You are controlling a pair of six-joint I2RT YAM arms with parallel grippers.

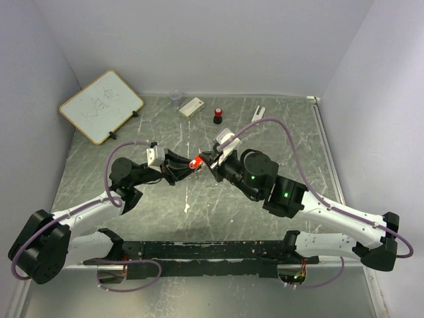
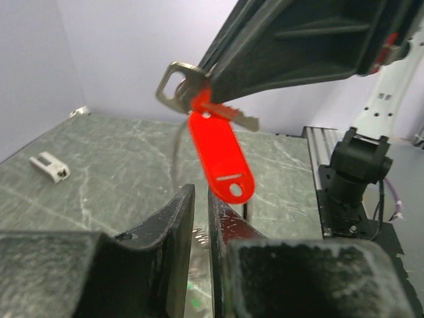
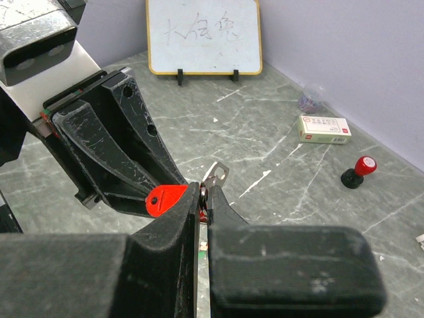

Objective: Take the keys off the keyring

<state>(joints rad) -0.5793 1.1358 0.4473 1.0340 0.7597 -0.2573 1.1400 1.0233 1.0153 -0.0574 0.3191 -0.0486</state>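
Evidently mid-separation: right hand (image 3: 204,193) clamps the keys (image 2: 233,116); left hand (image 2: 201,199), barely parted and empty at 6 o'clock, should pinch the red-headed key (image 2: 222,159).

keys (image 2: 228,116) sit between left pincer (image 2: 201,199) and right pincer (image 3: 204,195).

The keys (image 2: 222,162) show one bright red plastic head and bare silver metal. The left tool (image 2: 200,192) and right tool (image 3: 203,190) are matte black with pale scuffs. The desk (image 1: 86,172) is grey-green, veined with white like marble. The whiteboard (image 1: 101,106) is white with faint grey scribbles and a tan frame. The stamp (image 3: 358,172) is black with a red cap. The small box (image 3: 323,129) is white with red print. The cables (image 1: 275,121) are purple.
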